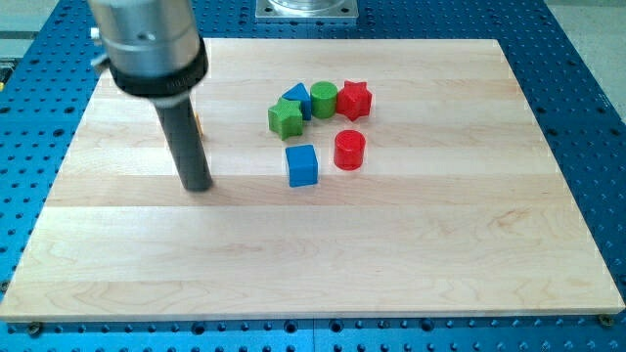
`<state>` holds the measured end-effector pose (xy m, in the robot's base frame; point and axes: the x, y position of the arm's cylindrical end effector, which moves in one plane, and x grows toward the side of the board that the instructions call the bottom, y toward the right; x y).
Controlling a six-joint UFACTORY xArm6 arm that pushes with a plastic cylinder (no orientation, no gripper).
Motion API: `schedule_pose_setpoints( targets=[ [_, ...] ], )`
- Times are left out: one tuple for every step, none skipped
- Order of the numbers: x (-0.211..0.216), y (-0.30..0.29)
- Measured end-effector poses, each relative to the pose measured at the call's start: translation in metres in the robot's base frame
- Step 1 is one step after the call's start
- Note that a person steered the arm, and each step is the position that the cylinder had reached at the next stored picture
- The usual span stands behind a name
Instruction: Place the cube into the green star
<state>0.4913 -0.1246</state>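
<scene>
Tip: dark rod's lower end, my tip (198, 186), sits on the pale wooden board (411, 244), view's left; touches no block, holds nothing, no gripper on it.
Cube: blue plastic cube (302, 165) near board centre, well right of tip, apart from the rest.
Star: green star block (285, 118) just above cube, slightly left; not touching cube.
Cluster: blue triangular block (297, 98) against green star; green cylinder (324, 99) beside it; red star block (354, 100) at right end.
Red cyl: red cylinder (349, 150) just right of cube, w/ gap.
Orange: small orange bit (199, 123) peeks behind rod; shape can't tell.
</scene>
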Motion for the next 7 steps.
schedule_pose_setpoints(
  targets=[
    [0.040,0.035],
    [0.035,0.068],
    [0.031,0.093],
    [0.009,0.093],
    [-0.005,0.093],
    [-0.006,0.093],
    [-0.006,0.094]
  ],
)
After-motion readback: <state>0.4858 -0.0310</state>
